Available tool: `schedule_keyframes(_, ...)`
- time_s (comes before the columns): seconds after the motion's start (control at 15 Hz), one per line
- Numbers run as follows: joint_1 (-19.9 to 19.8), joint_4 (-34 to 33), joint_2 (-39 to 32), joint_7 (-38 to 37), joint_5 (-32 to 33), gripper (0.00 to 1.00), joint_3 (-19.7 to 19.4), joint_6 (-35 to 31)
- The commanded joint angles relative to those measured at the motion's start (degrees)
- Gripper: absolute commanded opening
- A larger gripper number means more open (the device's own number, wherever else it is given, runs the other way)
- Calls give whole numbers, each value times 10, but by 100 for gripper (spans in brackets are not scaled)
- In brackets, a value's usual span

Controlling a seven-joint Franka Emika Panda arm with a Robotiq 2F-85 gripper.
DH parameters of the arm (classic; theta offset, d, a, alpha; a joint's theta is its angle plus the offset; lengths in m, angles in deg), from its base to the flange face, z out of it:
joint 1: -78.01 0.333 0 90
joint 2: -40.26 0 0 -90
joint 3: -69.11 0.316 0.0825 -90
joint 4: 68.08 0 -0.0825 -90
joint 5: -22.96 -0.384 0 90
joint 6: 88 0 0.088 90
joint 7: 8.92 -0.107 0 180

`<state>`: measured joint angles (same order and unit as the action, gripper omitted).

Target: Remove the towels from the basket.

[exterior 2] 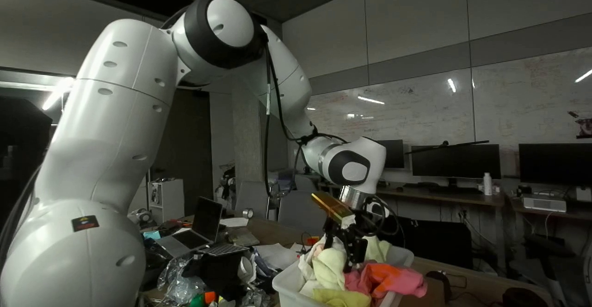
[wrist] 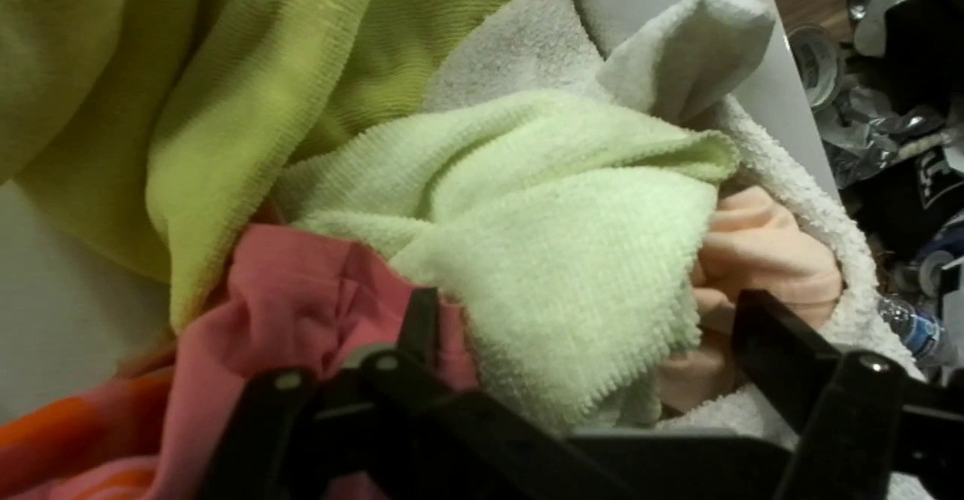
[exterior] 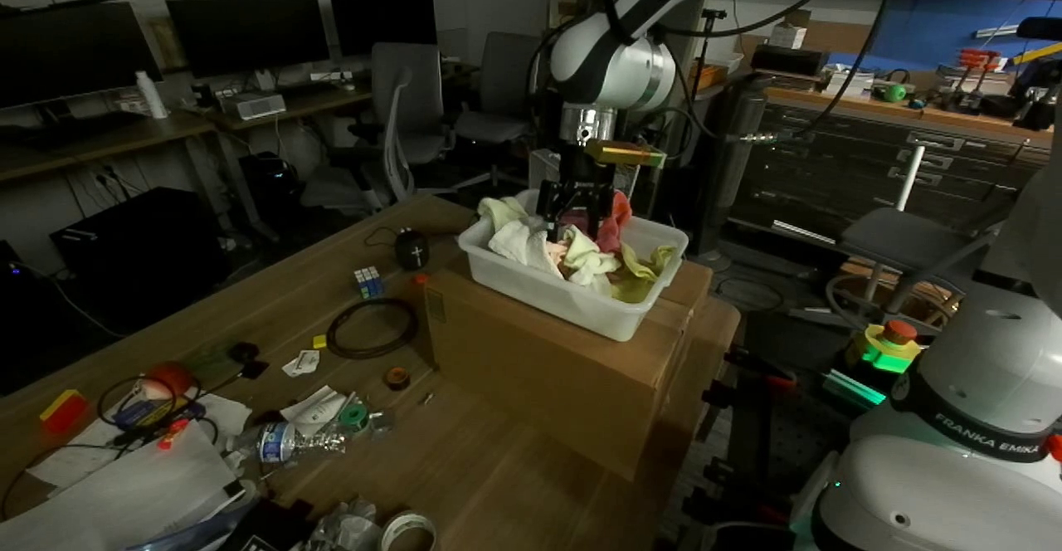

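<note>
A white plastic basket [exterior: 552,290] holds several crumpled towels; it also shows in an exterior view [exterior 2: 287,291]. In the wrist view a pale green towel [wrist: 572,244] lies in the middle, with yellow [wrist: 256,116], pink [wrist: 294,289], peach [wrist: 776,259] and white [wrist: 520,56] cloths around it. The pink and orange cloth [exterior 2: 393,277] hangs over the rim. My gripper [wrist: 591,312] is open, pointing down into the basket. Its fingers are apart, one over the pink cloth and one by the peach cloth, with the pale green towel between them. Whether the tips touch cloth cannot be told.
The basket stands on a cardboard box [exterior: 539,377] on a wooden table [exterior: 465,460]. A black speaker [exterior: 411,250], a puzzle cube [exterior: 367,282], a cable coil [exterior: 372,329] and a plastic bottle [exterior: 286,441] lie on the table. A laptop [exterior 2: 203,224] shows beyond the clutter.
</note>
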<state>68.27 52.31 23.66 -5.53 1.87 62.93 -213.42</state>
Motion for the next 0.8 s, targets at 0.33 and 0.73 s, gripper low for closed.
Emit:
schedule_keyframes(0.33,-10,-50,-52,-9,-6,58,5,48)
schedule_keyframes(0.73,-5,-24,-21,-14,2,14,1,20)
